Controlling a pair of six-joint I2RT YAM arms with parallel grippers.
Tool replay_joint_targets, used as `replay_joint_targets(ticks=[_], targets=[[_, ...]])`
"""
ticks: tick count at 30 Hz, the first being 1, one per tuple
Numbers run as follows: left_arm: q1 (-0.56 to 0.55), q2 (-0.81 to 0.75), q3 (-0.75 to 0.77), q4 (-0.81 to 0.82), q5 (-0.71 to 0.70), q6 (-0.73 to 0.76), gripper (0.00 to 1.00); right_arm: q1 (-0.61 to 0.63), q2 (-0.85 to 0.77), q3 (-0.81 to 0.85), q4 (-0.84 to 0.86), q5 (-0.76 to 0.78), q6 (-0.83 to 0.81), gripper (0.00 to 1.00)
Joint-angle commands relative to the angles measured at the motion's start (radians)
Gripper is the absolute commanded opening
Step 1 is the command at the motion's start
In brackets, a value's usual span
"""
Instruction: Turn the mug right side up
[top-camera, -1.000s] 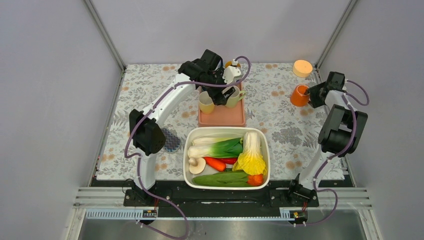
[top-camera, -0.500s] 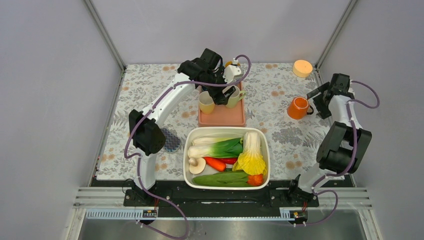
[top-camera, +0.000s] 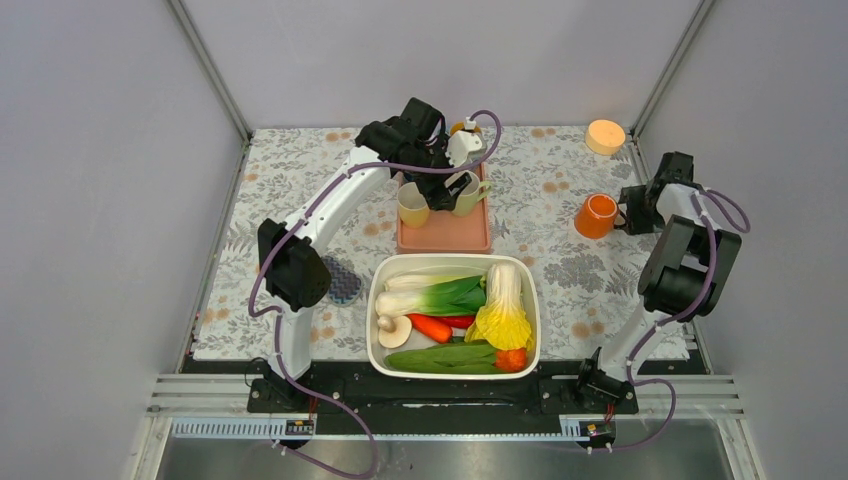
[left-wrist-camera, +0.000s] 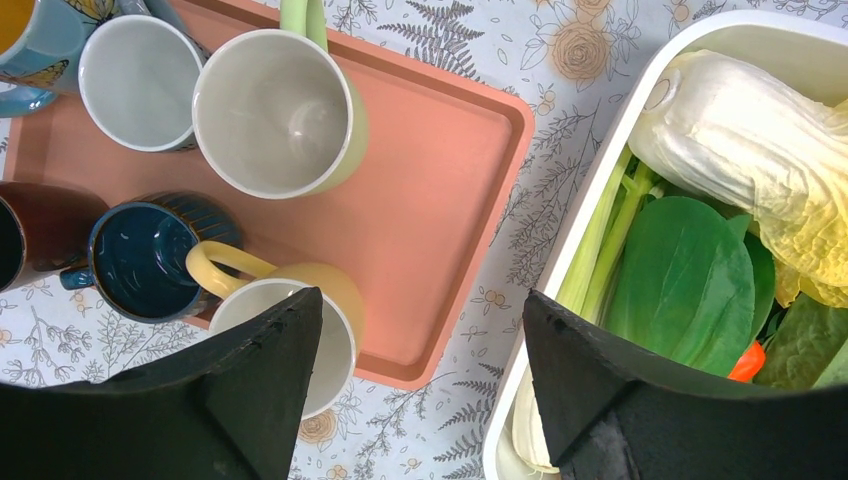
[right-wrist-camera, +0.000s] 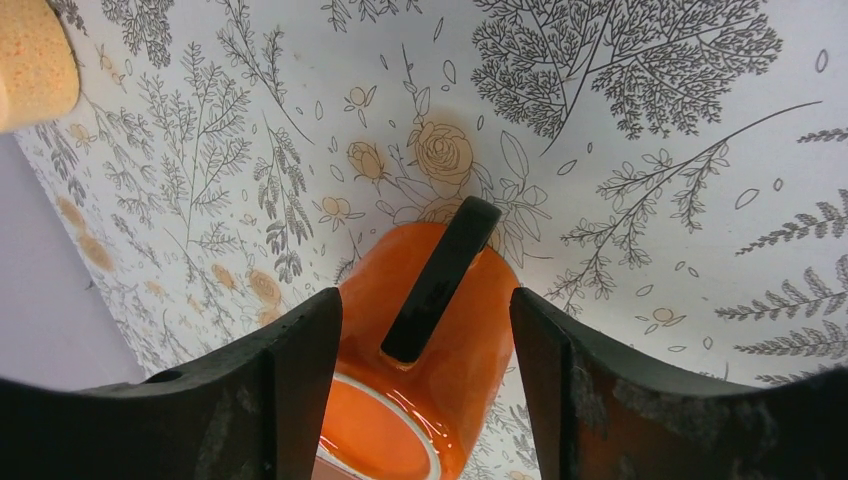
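The orange mug (top-camera: 596, 216) with a black handle (right-wrist-camera: 440, 280) stands on the flowered cloth at the right, base up in the top view. In the right wrist view the mug (right-wrist-camera: 470, 350) lies between my fingers, handle towards the camera. My right gripper (top-camera: 628, 211) (right-wrist-camera: 425, 300) is open, its jaws on either side of the mug, with a gap on the right side. My left gripper (top-camera: 440, 195) (left-wrist-camera: 420, 300) is open and empty above the pink tray (top-camera: 445, 238).
The pink tray (left-wrist-camera: 430, 200) holds several upright mugs, among them two pale yellow ones (top-camera: 412, 205) (top-camera: 468, 195). A white tub (top-camera: 375, 300) of vegetables sits at the front centre. A pale orange disc (top-camera: 605, 135) lies at the far right corner. A dark round object (top-camera: 343, 285) sits beside the left arm.
The mug has come down from beside the right gripper onto the cloth, a little nearer. The right gripper drew off to the right, then came back around the mug. The left arm has not moved.
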Motion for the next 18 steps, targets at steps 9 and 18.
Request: replay_joint_targets(ticks=[9, 18], targets=[[0.003, -0.062, 0.002, 0.023, -0.002, -0.004, 0.77, 0.000, 0.094, 0.048, 0.016, -0.003, 0.085, 0.64], [0.003, -0.060, 0.002, 0.024, 0.004, -0.004, 0.77, 0.000, 0.110, 0.059, 0.045, -0.075, 0.028, 0.15]])
